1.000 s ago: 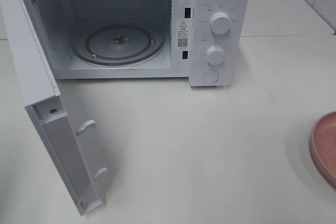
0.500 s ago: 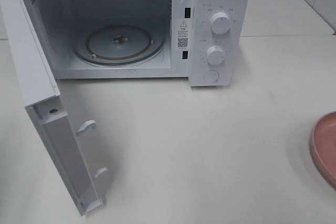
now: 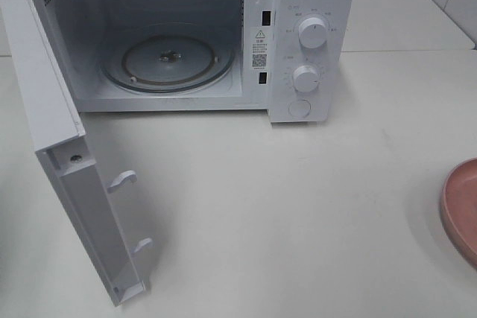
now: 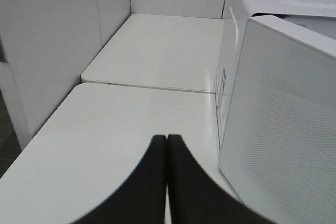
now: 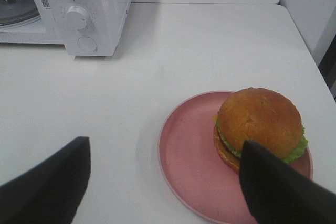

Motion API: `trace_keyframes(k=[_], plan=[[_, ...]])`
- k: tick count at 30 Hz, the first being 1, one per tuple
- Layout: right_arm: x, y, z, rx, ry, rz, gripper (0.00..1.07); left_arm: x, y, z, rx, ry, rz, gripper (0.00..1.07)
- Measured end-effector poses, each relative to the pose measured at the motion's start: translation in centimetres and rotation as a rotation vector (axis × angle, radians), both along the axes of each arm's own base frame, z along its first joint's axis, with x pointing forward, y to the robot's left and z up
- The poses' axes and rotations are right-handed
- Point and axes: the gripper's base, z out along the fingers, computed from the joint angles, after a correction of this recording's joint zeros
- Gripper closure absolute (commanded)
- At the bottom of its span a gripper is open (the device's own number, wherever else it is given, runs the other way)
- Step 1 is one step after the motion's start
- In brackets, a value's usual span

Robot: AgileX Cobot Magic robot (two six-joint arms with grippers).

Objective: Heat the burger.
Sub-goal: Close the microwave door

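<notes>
The burger point(image 5: 260, 121) lies on a pink plate point(image 5: 189, 156), on the side of the plate away from the microwave; it has a glossy brown bun and a green lettuce frill. My right gripper point(image 5: 164, 142) hovers over the plate, open, with one dark finger point(image 5: 52, 182) off the plate and the other point(image 5: 278, 187) close to the burger, nothing between them. In the high view only the plate's rim point(image 3: 458, 206) shows at the right edge, and the burger is out of frame there. My left gripper point(image 4: 167, 141) is shut and empty, beside the microwave's open door point(image 4: 278, 124).
The white microwave point(image 3: 309, 5) stands at the back with its door point(image 3: 67, 169) swung wide to the left. Its glass turntable point(image 3: 168, 61) is bare. Two knobs point(image 3: 311, 33) and a button sit on its right panel. A wall runs along the table's left side point(image 4: 47, 51).
</notes>
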Motion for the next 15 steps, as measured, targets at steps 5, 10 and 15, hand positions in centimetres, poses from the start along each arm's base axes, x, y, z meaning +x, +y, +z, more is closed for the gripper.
trace_keyframes(k=[5,10,15], plan=[[0.0,0.0,0.0,0.000,0.000,0.000,0.31,0.9,-0.6,-0.4,0.033,-0.002,-0.078,1.07],[0.0,0.0,0.0,0.000,0.000,0.000,0.31,2.3,-1.7,-1.6,0.027,0.023,-0.218,1.07],[0.0,0.0,0.0,0.000,0.000,0.000,0.31,3.4,-2.2,-2.8,-0.005,0.053,-0.283,1.07]])
